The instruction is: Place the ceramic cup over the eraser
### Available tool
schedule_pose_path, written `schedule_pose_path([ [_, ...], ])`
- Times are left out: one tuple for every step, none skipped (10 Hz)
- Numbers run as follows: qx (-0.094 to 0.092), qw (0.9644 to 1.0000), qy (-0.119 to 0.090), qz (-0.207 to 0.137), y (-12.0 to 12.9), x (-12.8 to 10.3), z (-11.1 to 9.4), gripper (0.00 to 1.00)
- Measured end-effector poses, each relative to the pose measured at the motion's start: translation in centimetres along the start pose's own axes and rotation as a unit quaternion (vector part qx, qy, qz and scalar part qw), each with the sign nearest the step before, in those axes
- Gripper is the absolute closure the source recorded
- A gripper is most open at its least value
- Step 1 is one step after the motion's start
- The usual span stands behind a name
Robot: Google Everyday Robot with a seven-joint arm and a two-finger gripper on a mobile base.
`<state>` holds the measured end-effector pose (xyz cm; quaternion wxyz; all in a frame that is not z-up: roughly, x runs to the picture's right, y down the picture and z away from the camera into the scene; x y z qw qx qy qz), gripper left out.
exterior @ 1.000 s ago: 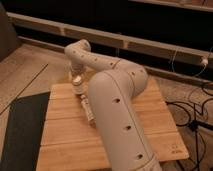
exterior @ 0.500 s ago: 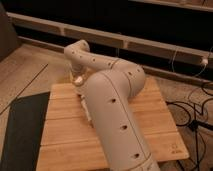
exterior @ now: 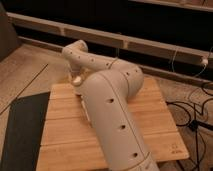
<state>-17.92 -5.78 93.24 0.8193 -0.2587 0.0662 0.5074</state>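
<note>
No text, label, brand or number is readable anywhere. A small dark mark sits near the front right corner of the wooden board (exterior: 65,145), but it is not legible. The gripper (exterior: 76,80) is over the board's back left part, mostly hidden by the arm.

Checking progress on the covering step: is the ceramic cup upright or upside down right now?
Cannot tell. The robot arm blocks most of the wooden table; the end effector, at the table's far left, is partly visible, but the cup cannot be made out.

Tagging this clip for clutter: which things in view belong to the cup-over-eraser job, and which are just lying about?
Job: gripper, lowered over the table's far left corner; cup and eraser cannot be made out, probably hidden by the arm.

Lying about: wooden table, dark mat to its left, cables on the floor at right.
</note>
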Motion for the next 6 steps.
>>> schedule_pose_path([
  [0.001,1.0,0.001,0.001,-0.16,0.07,0.04,0.25],
  [0.001,1.0,0.001,0.001,-0.23,0.08,0.03,0.25],
  [0.001,1.0,0.001,0.001,-0.23,0.08,0.02,0.25],
  [0.001,1.0,0.001,0.002,-0.23,0.07,0.02,0.25],
  [0.001,1.0,0.001,0.002,-0.23,0.07,0.03,0.25],
  [0.001,1.0,0.001,0.002,-0.23,0.07,0.03,0.25],
])
